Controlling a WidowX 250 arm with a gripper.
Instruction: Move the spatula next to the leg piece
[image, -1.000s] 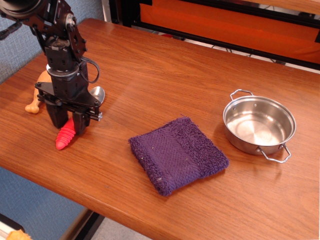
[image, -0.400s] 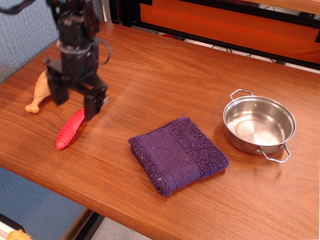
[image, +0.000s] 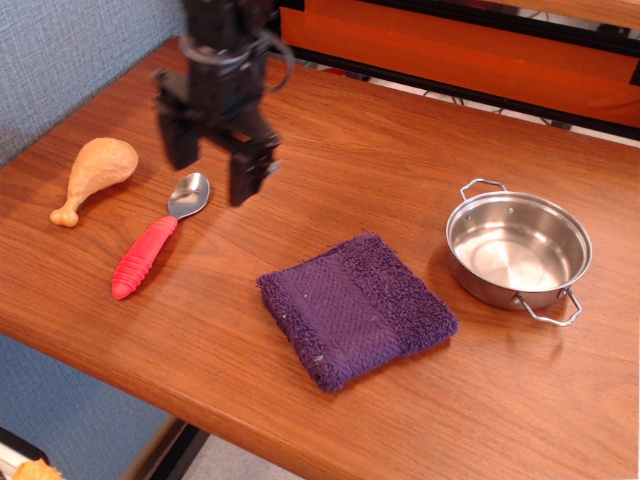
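Spatula (image: 152, 244) and gripper (image: 213, 167) are now apart: a second ago the black fingers stood down over the red-pink handle, hiding most of the metal bowl, and since then the arm has lifted and swung up and to the right. The whole spatula shows, lying flat on the wooden table (image: 380, 150) with its ribbed handle pointing toward the near left edge and its shiny oval bowl pointing up and to the right. It has not shifted from where it lay a second ago.

Just left of it lies the leg piece (image: 95, 174), plump end up, knobbed bone end toward the left edge. The two are near each other, not touching, and roughly parallel.

The gripper hangs above the table, just beyond the spatula's bowl, fingers pointing down. Its jaws stand apart with nothing between them. The picture is a little blurred there.

To the right, a folded purple towel (image: 355, 307) sits near the front edge, and a steel pan (image: 517, 249) with two loop handles sits well apart beyond it. Bare wood spreads between the gripper and the pan.
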